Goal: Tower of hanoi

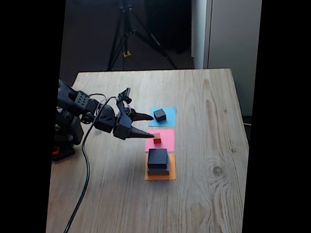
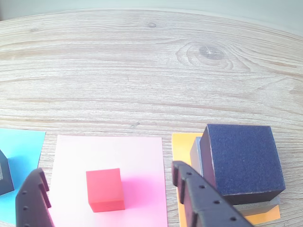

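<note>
**A:** So where was the tool (image 2: 111, 201) at that point? From the wrist view its two fingers stood apart with nothing between them, one at the lower left and one to the right, and the red cube (image 2: 105, 189) sat on the pink paper (image 2: 137, 161) between them, a bit further out.

**B:** Yeah, looked to me like the cube was the next pick. I'd have centred on it first, since the right finger was close to the black block (image 2: 242, 158) stacked on the grey block (image 2: 258, 207) on the orange paper (image 2: 182, 142). Nudge that and the stack shifts.

**A:** And the small dark grey block (image 1: 159, 114)?

**B:** Off on the blue paper (image 1: 169, 111), further along the counter (image 1: 202, 208). I'd have come down square and shut gently, because a cube that tiny probably twists easily.
</note>
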Tool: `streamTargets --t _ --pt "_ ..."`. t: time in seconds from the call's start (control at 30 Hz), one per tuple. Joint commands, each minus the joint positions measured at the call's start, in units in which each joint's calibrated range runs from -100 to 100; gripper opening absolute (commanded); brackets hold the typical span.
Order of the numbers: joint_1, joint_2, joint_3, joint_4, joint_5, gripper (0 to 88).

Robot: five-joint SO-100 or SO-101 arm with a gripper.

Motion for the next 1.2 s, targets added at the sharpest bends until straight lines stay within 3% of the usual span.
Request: streamTargets --t 0.0,0.6,1.17 --pt "-0.04 3.99 0.68 -9.01 -2.65 31.3" --pt "-1.54 29.87 -2.96 -28.2 -9.51 30.4" --pt "-5.13 41.76 -9.78 -32.89 -7.17 29.2"
